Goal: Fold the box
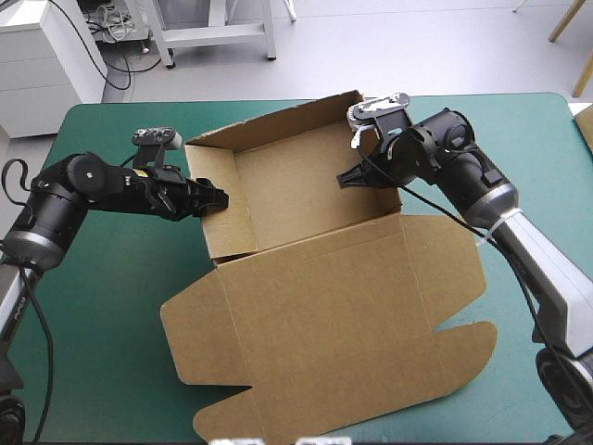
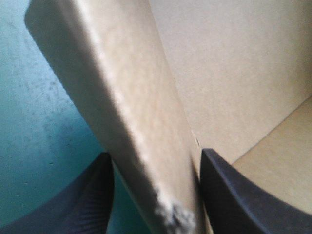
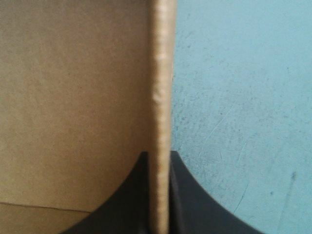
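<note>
The brown box is held up above mid-table as an open tray, its back and side walls raised and its lid flat toward the front edge. My left gripper reaches in from the left and is closing on the left side wall, one black finger outside it and the other inside. My right gripper is shut on the upper edge of the right wall, with the tray's inside on one side and the teal-green cover on the other.
The lid's flaps spread out close to the table's front edge. Bare teal-green cover lies to the left of the box and in a narrower strip to its right, under the right arm.
</note>
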